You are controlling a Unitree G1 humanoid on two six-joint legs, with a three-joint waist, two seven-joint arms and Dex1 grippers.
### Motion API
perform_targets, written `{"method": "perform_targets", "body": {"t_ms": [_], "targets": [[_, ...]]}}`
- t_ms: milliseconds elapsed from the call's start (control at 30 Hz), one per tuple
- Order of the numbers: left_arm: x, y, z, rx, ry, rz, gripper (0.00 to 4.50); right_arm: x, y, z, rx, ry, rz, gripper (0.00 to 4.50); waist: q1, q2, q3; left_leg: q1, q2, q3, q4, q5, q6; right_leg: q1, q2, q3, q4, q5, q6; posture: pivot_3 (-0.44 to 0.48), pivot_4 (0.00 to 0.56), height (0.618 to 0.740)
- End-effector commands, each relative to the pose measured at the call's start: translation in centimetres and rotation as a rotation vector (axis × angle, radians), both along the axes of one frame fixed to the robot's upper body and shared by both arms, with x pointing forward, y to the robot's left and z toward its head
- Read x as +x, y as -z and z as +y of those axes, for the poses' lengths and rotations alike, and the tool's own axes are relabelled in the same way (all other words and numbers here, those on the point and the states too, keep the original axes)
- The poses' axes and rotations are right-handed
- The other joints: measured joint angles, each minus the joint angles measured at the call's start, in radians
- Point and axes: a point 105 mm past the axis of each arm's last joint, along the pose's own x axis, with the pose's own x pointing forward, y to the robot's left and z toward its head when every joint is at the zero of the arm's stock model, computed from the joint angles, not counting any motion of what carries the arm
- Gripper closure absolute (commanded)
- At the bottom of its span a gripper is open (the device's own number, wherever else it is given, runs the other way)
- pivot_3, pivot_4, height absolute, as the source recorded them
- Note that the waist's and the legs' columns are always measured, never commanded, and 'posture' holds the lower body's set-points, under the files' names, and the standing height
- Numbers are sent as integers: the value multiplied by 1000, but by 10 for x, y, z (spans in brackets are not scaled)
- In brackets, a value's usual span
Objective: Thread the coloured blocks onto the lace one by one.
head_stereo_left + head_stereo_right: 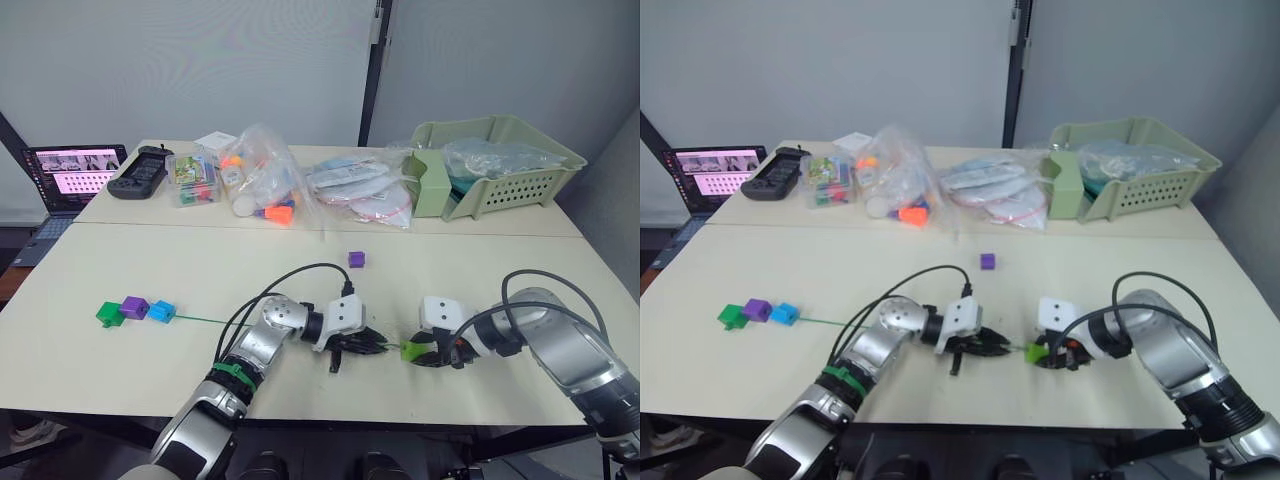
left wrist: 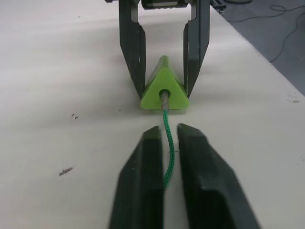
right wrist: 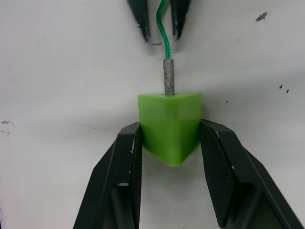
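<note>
Nearest the robot, the left gripper (image 2: 166, 157) is pinching the lace (image 2: 167, 138) between nearly closed fingers, a short way behind its stiff pale tip (image 3: 169, 76). That tip is sitting in the hole of the lime green block (image 3: 170, 126), which is lying on the table (image 1: 480, 270) and looks wedge-shaped with a triangular face rather than cubic. The right gripper (image 3: 170, 138) is clamping this block by its two sides, one black finger pressing on each. How far the tip is reaching inside the block is hidden.

From the left gripper the lace is running as a thin green line toward the robot's left, ending at a row of three touching blocks: the blue block (image 1: 161, 311), a purple block (image 1: 134, 307) and the dark green block (image 1: 107, 313). Whether the cord is passing through all three is hard to make out. A second purple block (image 1: 356, 259) is lying alone farther back, well apart from both grippers.

The table is pale cream, with a seam crossing it. Along its far side, clear bags of toys (image 1: 260, 185), flat packets (image 1: 360, 185) and a pale green basket (image 1: 520, 185) are standing, with a black controller (image 1: 140, 170) and a laptop (image 1: 70, 180), cut off at the edge, at the left. Behind them, a grey wall is rising.
</note>
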Motion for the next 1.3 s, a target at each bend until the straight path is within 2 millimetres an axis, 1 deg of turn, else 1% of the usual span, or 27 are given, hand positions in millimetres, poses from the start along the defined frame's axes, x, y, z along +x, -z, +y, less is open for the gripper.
{"method": "perform_targets", "body": {"t_ms": [33,233,433,733,867,900,933,967,1033,1067,1100,1200,1267,1300], "targets": [[4,-9,-5,-10,1,-31,4500,-1,2,3,-2,-17,-1,3246,0,0,0,0,0,0,0,0,0,0,0,0,0,0,0,0,150,733],[4,-9,-11,-12,0,-29,4500,-1,3,4,1,-17,-1,3246,0,0,0,0,0,0,0,0,0,0,0,0,0,0,0,0,150,733],[-2,-13,-26,-38,28,-20,4500,-2,2,5,3,-20,3,3246,0,0,0,0,0,0,0,0,0,0,0,0,0,0,0,0,150,733],[-11,-8,-47,-40,66,-4,4500,-3,4,8,6,-21,8,3246,1,0,0,0,0,0,0,0,0,0,0,0,0,0,0,0,150,733],[-6,-10,-45,-49,32,-7,4500,-3,4,8,5,-21,8,3246,2,0,0,0,0,0,0,0,0,1,0,0,0,0,0,0,150,733],[-4,-12,-44,-58,18,1,4079,-3,4,8,4,-20,8,3246,2,0,0,0,0,0,0,0,0,1,0,0,0,0,0,0,150,733],[-3,-13,-43,-64,11,7,3919,-3,5,8,4,-20,8,3246,2,0,0,0,0,0,0,0,0,1,0,0,0,0,0,0,150,733],[-2,-15,-41,-77,6,26,3654,-3,5,7,3,-20,9,3246,2,0,0,0,0,0,1,0,0,1,0,0,0,0,0,0,150,733],[-3,-18,-37,-83,17,39,2955,-2,5,8,3,-20,10,3246,0,0,0,0,0,0,0,0,0,1,0,0,0,0,0,0,150,733],[-3,-21,-34,-84,20,34,2650,-2,5,8,4,-21,10,3246,-1,0,0,0,0,0,0,0,0,0,0,0,0,0,0,0,150,733],[-2,-22,-32,-83,21,28,2241,-2,5,9,4,-22,10,3246,-1,0,0,0,0,0,0,0,0,0,0,0,0,0,0,0,150,733],[-2,-28,-25,-64,30,-4,1345,-2,6,10,6,-21,11,3246,-5,0,0,0,0,0,0,0,0,0,1,0,0,0,0,0,150,733],[-1,-37,-23,-72,23,-26,628,-1,5,12,9,-20,13,3246,-6,0,0,1,1,0,0,0,0,0,1,0,0,0,0,0,150,733],[-1,-40,-22,-73,22,-33,358,-1,5,13,9,-20,13,3246,-7,0,0,1,1,0,0,0,0,0,1,0,0,0,0,0,150,733]]}}
